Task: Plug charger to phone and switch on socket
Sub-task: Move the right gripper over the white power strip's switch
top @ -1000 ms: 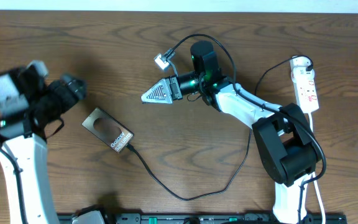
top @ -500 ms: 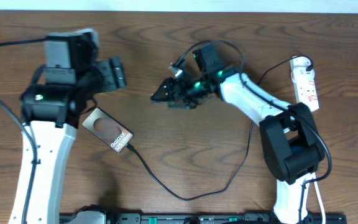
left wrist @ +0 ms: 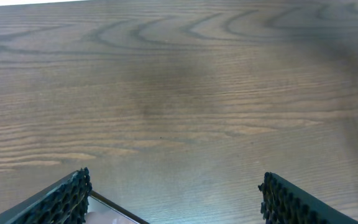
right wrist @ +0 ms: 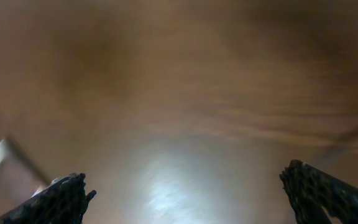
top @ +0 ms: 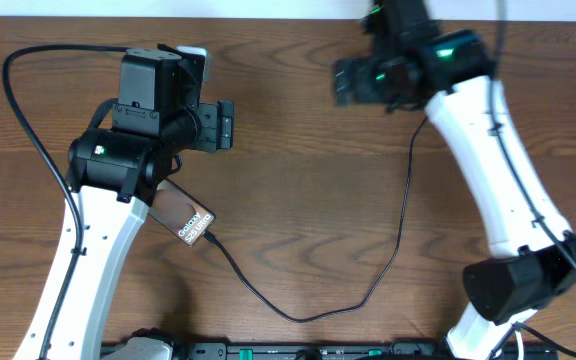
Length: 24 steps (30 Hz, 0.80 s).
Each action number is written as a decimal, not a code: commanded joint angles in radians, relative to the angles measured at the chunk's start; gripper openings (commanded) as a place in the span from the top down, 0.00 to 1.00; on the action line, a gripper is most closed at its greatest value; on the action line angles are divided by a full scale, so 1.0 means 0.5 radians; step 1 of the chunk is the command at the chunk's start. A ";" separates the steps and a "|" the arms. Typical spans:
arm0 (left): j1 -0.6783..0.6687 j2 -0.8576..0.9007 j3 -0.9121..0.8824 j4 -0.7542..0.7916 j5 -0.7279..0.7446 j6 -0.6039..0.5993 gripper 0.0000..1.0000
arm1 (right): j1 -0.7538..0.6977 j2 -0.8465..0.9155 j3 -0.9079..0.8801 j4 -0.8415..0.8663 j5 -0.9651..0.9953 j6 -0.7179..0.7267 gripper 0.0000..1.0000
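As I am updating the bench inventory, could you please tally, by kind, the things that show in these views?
Phone: 1
Charger cable: 1
Grippers: 2, the left gripper and the right gripper, both open and empty
Total: 4

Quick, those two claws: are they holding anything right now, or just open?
Left gripper: open, holding nothing.
Right gripper: open, holding nothing, though its view is blurred.
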 commanded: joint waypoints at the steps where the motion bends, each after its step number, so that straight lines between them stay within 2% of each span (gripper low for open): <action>1: -0.003 0.004 0.033 0.002 -0.024 0.043 0.14 | -0.241 -0.051 0.037 -0.011 0.229 -0.047 0.01; 4: -0.003 0.004 0.033 0.002 -0.024 0.043 0.14 | -0.459 -0.067 0.037 0.001 0.063 -0.101 0.01; 10: -0.003 0.004 0.033 0.002 -0.024 0.043 0.14 | -0.961 -0.063 0.037 -0.003 -0.737 -0.378 0.01; 13: -0.003 0.004 0.033 0.002 -0.024 0.043 0.14 | -1.164 -0.063 0.037 -0.002 -0.961 -0.562 0.01; 19: -0.003 0.004 0.033 0.002 -0.024 0.043 0.14 | -1.453 -0.063 0.037 -0.055 -1.008 -0.896 0.01; 24: -0.003 0.004 0.033 0.002 -0.024 0.043 0.14 | -1.568 -0.063 0.036 -0.129 -0.999 -0.899 0.01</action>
